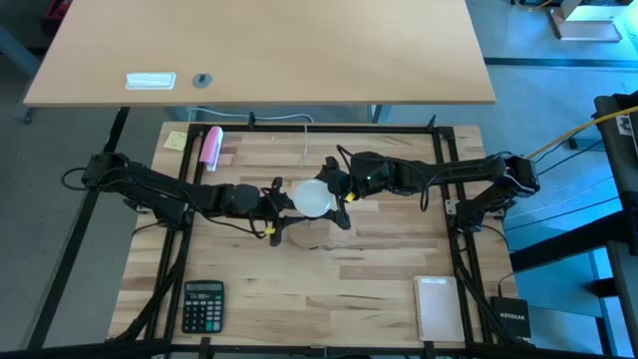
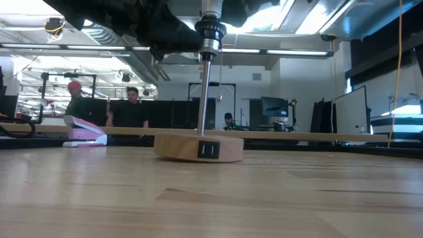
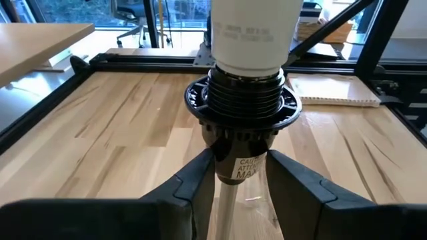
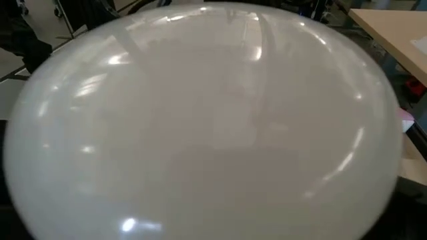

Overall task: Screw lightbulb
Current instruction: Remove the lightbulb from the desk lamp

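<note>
Lightbulb (image 3: 253,33) seated in black socket (image 3: 243,110), mid-screwing by the look of it. Left gripper (image 3: 241,175) clamped on socket stem; right gripper (image 1: 334,194) around globe, grip not discernible. Next, probably: further twisting, socket held steady.

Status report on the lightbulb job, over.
Left gripper clamped on the black socket, steadying the lamp stand. Right gripper at the lightbulb, fingers hidden. Bulb seated in socket, upright above the wooden base. Nothing blocking.
</note>
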Tool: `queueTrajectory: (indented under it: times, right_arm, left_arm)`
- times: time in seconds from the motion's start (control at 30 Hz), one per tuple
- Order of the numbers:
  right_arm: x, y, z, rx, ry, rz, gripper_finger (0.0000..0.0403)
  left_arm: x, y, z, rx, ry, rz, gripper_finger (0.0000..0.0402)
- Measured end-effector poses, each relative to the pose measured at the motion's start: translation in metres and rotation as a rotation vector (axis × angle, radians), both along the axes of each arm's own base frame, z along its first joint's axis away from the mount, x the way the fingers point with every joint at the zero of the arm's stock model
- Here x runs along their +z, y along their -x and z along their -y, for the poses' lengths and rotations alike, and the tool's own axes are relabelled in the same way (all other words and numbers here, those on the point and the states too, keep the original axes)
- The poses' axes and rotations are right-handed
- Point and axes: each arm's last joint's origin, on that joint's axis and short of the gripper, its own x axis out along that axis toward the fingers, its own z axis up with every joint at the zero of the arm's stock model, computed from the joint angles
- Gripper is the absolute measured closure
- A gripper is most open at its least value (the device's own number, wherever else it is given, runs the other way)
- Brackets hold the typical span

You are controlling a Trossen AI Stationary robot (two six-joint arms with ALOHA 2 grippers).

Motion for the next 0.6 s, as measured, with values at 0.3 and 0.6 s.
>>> queueTrajectory:
  times: [0.3, 0.6]
  right_arm:
    - [-0.0003, 0.0, 0.0005, -0.018, 0.006, -0.003, 0.001]
    - [-0.0003, 0.0, 0.0005, -0.018, 0.006, -0.003, 0.001]
  left_arm:
    - [-0.001, 0.0003, 0.0002, 0.003, 0.011, -0.01, 0.0277]
    - [-0.0016, 0.0, -0.0052, 0.033, 0.072, -0.011, 0.0233]
